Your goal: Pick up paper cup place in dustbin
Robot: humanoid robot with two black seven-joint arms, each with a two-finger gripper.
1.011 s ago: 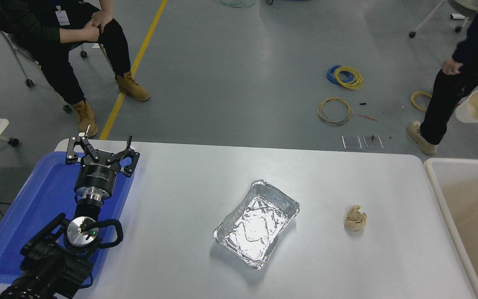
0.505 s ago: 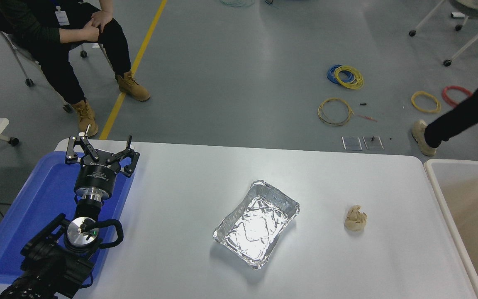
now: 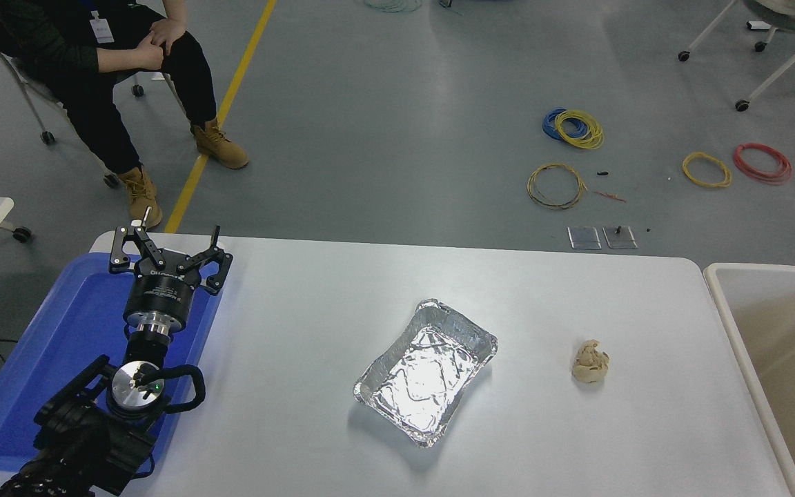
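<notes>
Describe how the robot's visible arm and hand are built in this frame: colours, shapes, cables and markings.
Only the left arm shows. Its black left hand has linked metal fingers with small silver bolts, set on a round black cylinder bearing small white lettering too fine to read. Behind it come a polished silver collar, a silver disc with a tiny green light, a looped black cable and a bulky matte black arm segment.

My left gripper (image 3: 166, 250) is black with a silver wrist ring, over the blue tray (image 3: 59, 359). Right of that tray the table (image 3: 301, 310) is white, the foil tray (image 3: 425, 373) crinkled silver, the paper ball (image 3: 590, 362) beige, and the dustbin (image 3: 729, 304) white-rimmed, tan inside.
</notes>
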